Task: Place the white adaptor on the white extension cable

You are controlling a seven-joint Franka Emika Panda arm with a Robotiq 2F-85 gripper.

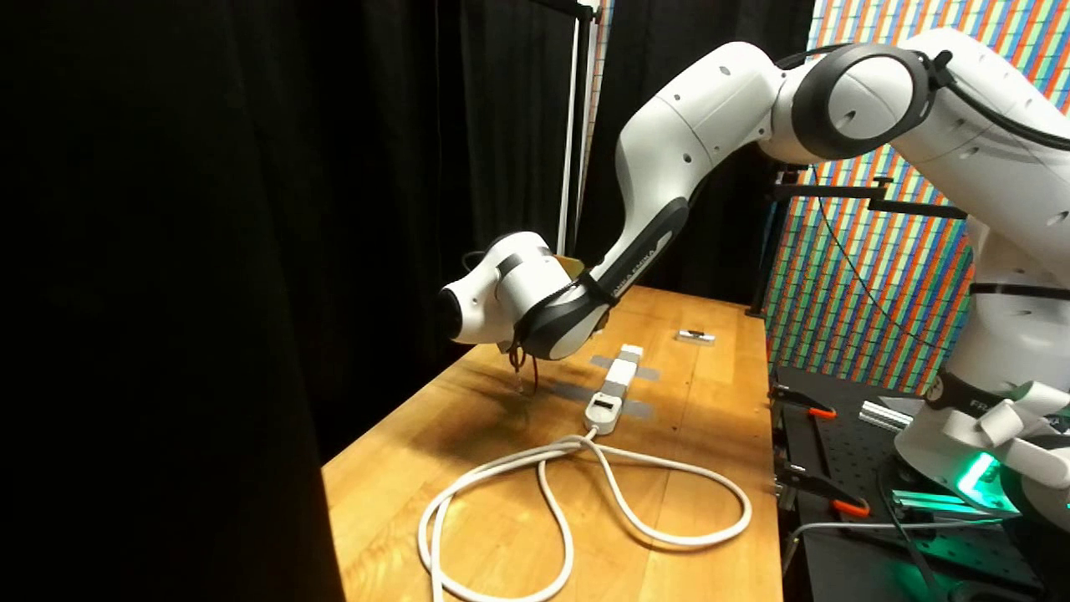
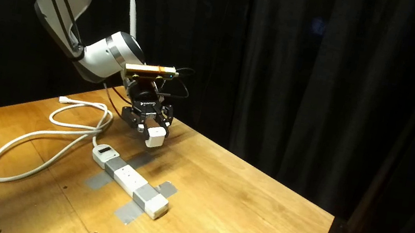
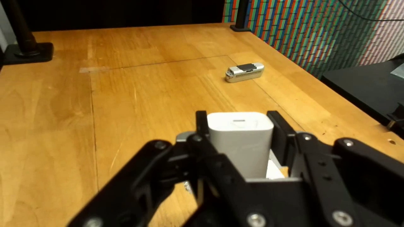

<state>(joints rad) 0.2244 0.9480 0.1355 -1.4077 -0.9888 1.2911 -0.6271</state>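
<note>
- Your claw [image 3: 239, 126] grips the white adaptor [image 2: 155, 137] above the wooden table [image 2: 226, 204], near the white extension cable's socket block [image 2: 130, 178].
- Its plug side is hidden: check its facing, carry it over the block, then lower it squarely.
- Grey tape [image 2: 146, 193] straps the block down; black curtains [image 2: 299, 98] and a multicoloured backdrop [image 3: 293, 34] flank the table.

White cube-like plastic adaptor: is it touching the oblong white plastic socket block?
Apart. An exterior view shows wooden tabletop and grey tape between the adaptor and the socket block.
</note>
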